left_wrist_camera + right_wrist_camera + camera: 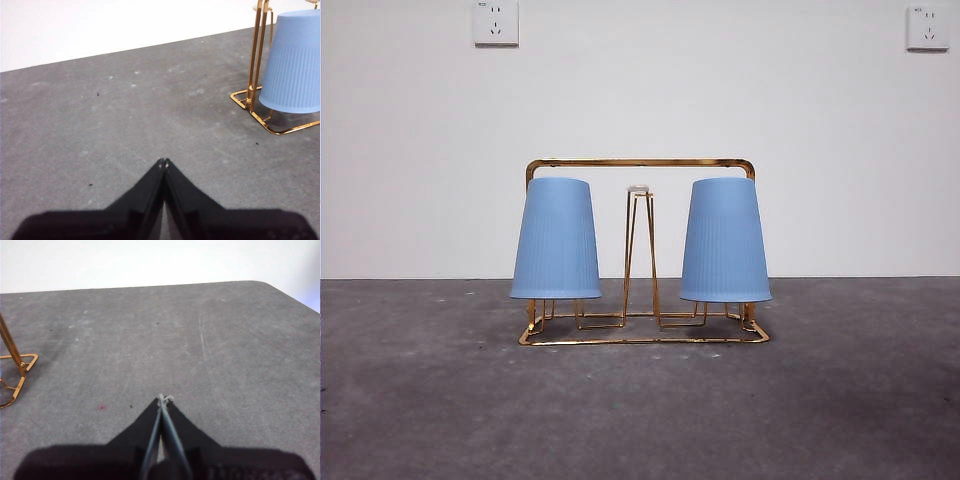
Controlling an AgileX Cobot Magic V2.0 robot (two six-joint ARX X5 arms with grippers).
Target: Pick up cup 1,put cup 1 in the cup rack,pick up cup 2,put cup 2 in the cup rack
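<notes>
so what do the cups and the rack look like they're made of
The two cups, one and the other, look like matte pale blue plastic: opaque, with fine vertical ribbing and no glare. The cup rack looks like thin metal wire with a shiny gold finish, since it glints along its bends. The table has a dull grey, stone-like surface.

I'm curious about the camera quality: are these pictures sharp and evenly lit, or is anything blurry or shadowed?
Front view: sharp, soft even light, faint shadow under the cup rack and two blue cups. Left wrist view: left gripper dark and slightly blurred. Right wrist view: right gripper likewise; table clear.
</notes>
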